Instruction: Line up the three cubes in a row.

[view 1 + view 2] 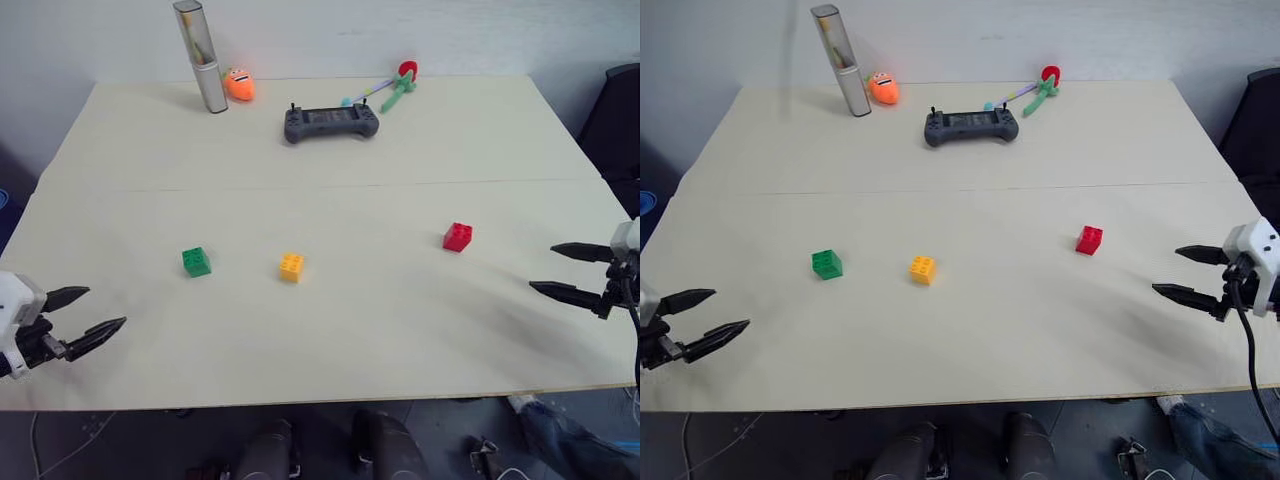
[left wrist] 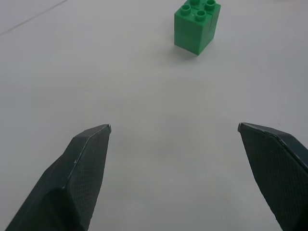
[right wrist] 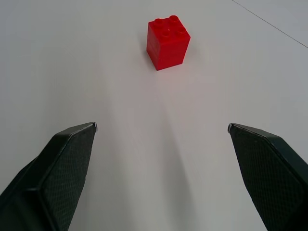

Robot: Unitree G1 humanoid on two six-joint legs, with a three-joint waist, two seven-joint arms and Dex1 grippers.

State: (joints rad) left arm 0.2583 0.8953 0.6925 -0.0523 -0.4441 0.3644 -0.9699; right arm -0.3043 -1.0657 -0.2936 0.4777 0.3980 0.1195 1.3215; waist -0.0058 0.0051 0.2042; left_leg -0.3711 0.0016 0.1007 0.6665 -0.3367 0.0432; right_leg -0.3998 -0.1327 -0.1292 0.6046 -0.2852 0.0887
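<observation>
Each gripper is built from two black, tapered fingers ending in narrow points. The left gripper (image 1: 92,312) is carried on a white housing with dark joints behind it. The right gripper (image 1: 1185,272) is mounted on a white block, from which a black cable is hung. A fine cross-hatched texture is seen on the fingers (image 2: 79,178).

I'm looking at a pale table (image 1: 330,340): green cube (image 1: 196,262), yellow-orange cube (image 1: 291,267) and red cube (image 1: 458,237) sit apart on it. Farther back lie a grey controller (image 1: 331,123), an orange toy (image 1: 238,85), a silver tube (image 1: 200,57) and a green toy (image 1: 396,92).
</observation>
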